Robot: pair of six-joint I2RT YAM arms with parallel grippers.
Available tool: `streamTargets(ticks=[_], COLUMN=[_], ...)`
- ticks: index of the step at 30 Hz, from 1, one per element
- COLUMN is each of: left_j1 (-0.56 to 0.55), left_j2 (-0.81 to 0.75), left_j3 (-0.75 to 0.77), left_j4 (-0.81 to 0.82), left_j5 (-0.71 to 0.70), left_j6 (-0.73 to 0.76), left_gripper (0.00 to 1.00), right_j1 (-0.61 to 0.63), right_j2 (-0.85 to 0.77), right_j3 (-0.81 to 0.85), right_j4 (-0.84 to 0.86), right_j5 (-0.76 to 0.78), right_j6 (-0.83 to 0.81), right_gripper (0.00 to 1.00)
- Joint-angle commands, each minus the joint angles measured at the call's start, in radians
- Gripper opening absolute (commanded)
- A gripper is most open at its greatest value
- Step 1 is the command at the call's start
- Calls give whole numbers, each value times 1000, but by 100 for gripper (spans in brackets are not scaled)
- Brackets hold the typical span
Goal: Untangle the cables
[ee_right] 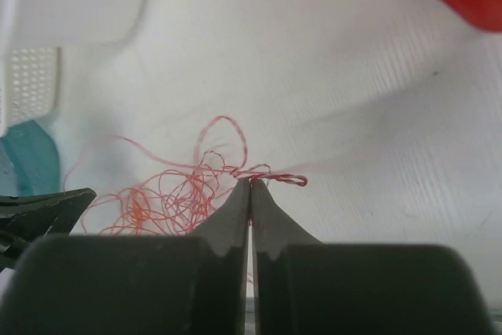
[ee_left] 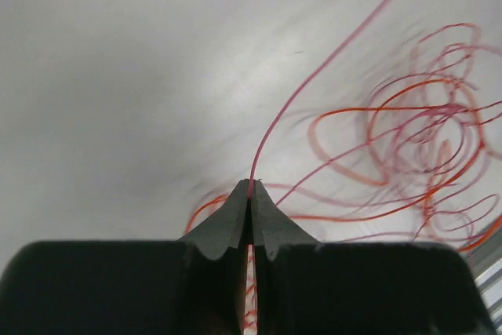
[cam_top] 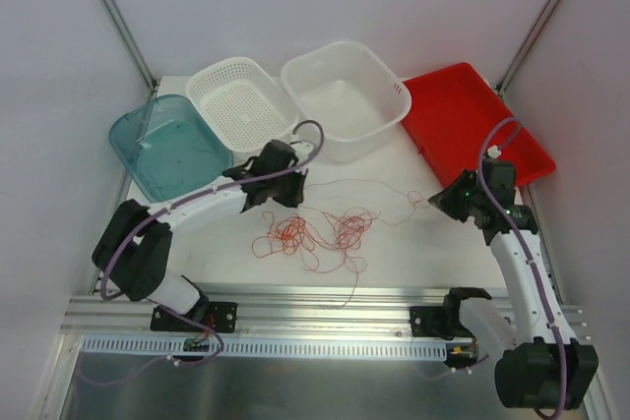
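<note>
Red-orange cables [cam_top: 340, 228] lie tangled at centre frame on the white surface [cam_top: 413, 263].
Hair-thin, limp and light, they will probably snag and drag rather than push, so free ends outside the knot look like the best holds. The left claw [ee_left: 251, 187] is pinched on one strand and the right claw [ee_right: 251, 181] on a twisted end. Blurred loops hide which strand crosses which.

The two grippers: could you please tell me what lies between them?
In the top view, the cables: a loose tangle nearer the left gripper, with a thin strand stretching to the right gripper.
</note>
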Motion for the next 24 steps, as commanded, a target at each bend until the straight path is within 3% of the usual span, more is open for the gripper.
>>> streamTargets(ticks=[1,8,15,20,23,24], left_j1=[138,318,353,353,344,341], left_j2=[-168,-317,-356,-367,-386,-394], left_j3=[-100,-160,-128,-128,-126,-126], left_j4=[-69,-281,-369,-369,-329,-314], left_j5=[-124,-222,-272,-164,-46,-8], left_j6=[-174,-291,-292,-292,-275,-272], left_gripper=[0,0,0,0,3,10], right_j1=[-60,-167,-184,-167,-51,-26], right_j2=[-49,-72,-27,50,58,67], right_j3=[155,452,680,795,783,775], right_j4=[-141,-277,-290,-196,-175,-176], right_j5=[32,-25,-134,-382,-304,-287], right_j6=[-92,-172,-162,-99,-114,-123], right_gripper=[1,1,1,1,1,1])
